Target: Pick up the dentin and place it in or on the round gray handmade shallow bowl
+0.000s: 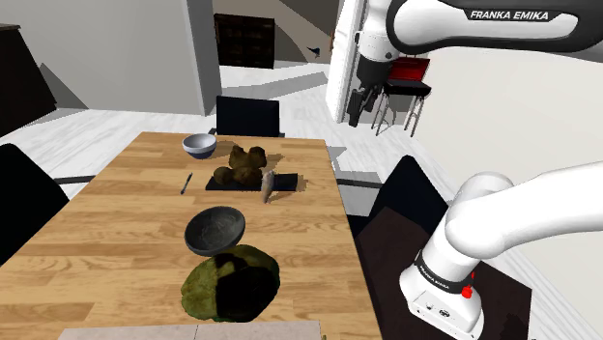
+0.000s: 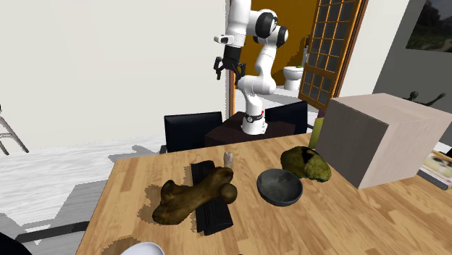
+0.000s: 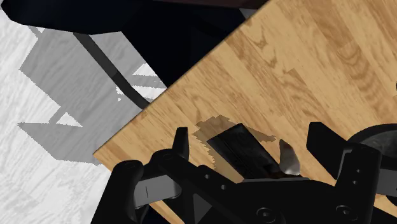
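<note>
the wooden table [image 1: 116, 241] carries everything. the white arm [image 1: 464, 24] hangs high over the table's edge, jaws apart and empty. a brown bone-shaped lump [image 2: 195, 194] lies across a black slab [image 2: 214, 214]. the dark grey bowl [image 1: 215, 229] sits mid-table. the small pale dentin [image 1: 265, 186] stands just beside the slab, apart from the bowl.
</note>
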Controlling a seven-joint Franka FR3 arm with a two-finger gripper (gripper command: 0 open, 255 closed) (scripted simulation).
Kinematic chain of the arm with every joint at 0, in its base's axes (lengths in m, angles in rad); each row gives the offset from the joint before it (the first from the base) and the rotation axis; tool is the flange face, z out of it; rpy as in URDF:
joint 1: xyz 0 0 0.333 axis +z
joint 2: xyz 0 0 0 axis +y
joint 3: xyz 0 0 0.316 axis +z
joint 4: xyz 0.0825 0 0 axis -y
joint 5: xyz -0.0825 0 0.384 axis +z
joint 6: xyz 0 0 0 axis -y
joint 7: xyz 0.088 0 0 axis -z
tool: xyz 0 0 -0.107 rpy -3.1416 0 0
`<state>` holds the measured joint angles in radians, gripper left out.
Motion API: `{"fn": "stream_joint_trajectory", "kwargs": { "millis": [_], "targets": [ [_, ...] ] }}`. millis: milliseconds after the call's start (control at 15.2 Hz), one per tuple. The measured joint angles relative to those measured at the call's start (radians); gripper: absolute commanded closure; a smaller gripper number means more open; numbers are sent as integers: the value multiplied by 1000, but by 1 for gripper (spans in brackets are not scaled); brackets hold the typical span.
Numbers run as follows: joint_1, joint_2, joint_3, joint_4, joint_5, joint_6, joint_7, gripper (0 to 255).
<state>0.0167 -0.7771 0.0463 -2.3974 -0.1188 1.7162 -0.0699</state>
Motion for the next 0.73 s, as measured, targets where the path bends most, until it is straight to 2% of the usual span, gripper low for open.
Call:
{"fn": "stream_joint_trajectory", "kwargs": {
  "millis": [264, 726],
  "targets": [
    [9, 59, 9, -4, 10, 52, 8, 0],
    [32, 290, 36, 23, 34, 225, 28, 0]
  ]
}}
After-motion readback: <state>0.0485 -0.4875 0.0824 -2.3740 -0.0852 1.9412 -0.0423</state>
